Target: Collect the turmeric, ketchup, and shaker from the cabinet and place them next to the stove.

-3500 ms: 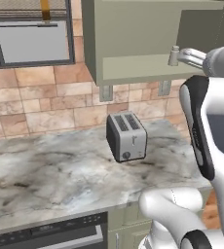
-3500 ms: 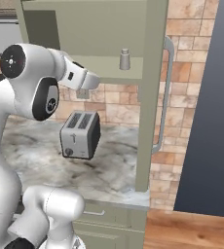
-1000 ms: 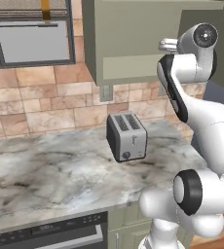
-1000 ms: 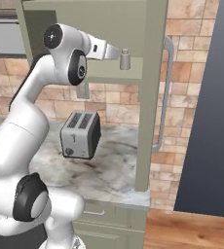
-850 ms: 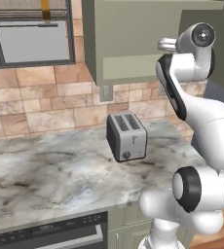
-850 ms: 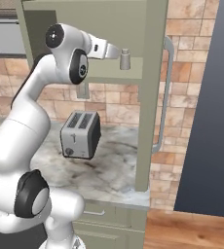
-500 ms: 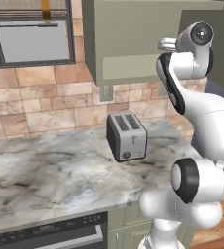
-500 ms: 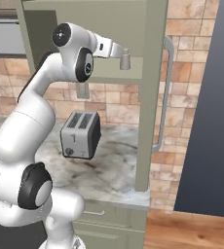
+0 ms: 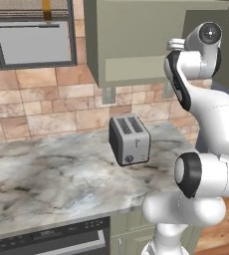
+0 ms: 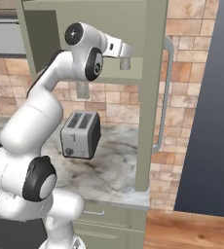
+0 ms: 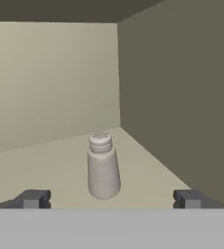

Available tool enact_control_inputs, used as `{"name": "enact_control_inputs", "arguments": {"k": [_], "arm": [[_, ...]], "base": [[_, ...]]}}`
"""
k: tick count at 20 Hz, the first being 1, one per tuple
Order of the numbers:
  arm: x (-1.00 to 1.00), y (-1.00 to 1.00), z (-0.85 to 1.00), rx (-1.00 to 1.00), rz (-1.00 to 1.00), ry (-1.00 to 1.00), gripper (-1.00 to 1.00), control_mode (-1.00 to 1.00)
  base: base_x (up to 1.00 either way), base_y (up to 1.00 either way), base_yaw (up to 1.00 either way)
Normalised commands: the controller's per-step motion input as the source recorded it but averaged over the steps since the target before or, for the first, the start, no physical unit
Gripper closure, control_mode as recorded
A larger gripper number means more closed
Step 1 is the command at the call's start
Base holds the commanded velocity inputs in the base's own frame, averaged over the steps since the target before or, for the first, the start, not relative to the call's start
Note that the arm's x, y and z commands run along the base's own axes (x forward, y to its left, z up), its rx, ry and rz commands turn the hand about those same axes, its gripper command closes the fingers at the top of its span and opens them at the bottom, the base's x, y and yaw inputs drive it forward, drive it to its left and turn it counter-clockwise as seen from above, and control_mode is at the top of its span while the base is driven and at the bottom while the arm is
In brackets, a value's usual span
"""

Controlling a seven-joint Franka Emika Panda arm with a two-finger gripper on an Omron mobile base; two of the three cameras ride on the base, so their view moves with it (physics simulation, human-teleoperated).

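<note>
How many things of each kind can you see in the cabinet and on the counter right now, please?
Shakers: 1, the shaker upright on the cabinet shelf
Toasters: 1, the toaster on the counter
Total: 2

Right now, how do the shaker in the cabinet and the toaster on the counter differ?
The shaker is a small, pale, rounded cylinder with a ridged cap; the toaster is a much larger boxy body with two top slots. The shaker stands upright on the cabinet shelf; the toaster sits below on the marble counter. The open gripper faces the shaker, not the toaster. The toaster is silver with black sides.
</note>
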Motion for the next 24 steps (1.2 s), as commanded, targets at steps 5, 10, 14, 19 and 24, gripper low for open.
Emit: {"name": "enact_control_inputs", "arguments": {"k": [5, 10, 14, 19, 24], "arm": [[0.27, 0.0, 0.0, 0.0, 0.0, 0.03, -1.0, -1.0], [0.28, 0.0, -0.02, 0.0, 0.0, 0.04, -1.0, -1.0], [0.3, 0.0, -0.09, 0.0, 0.0, 0.05, -1.0, -1.0], [0.29, 0.0, -0.12, 0.0, 0.0, 0.05, -1.0, -1.0], [0.28, 0.0, -0.14, 0.0, 0.0, 0.05, -1.0, -1.0]], "base": [[0.0, 0.0, 0.0], [0.0, 0.0, 0.0], [0.0, 0.0, 0.0], [0.0, 0.0, 0.0], [0.0, 0.0, 0.0]]}}
